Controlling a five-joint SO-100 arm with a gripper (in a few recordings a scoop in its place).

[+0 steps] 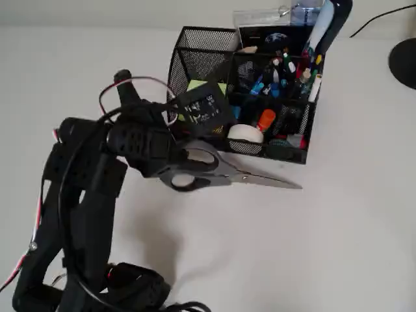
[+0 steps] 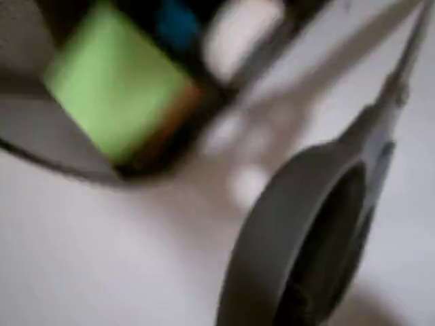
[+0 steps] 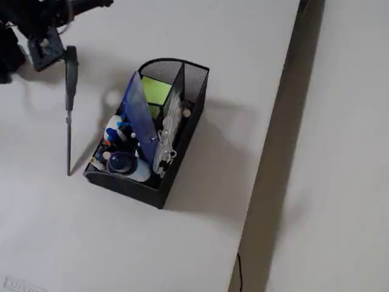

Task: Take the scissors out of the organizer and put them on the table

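In the overhead view the gripper (image 1: 170,162) clamps the handles of the scissors (image 1: 224,173), which are out of the organizer (image 1: 195,49) and just in front of it, blades closed and pointing right over the table (image 1: 351,214).

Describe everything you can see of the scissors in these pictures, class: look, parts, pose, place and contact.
The scissors have dark grey plastic loop handles and long silver metal blades, closed to one point. They are out of the organizer, beside its front, blades sloping down towards the tip. The tool grips them at the handles. In the fixed view they are seen edge-on. Whether they touch the table cannot be told.
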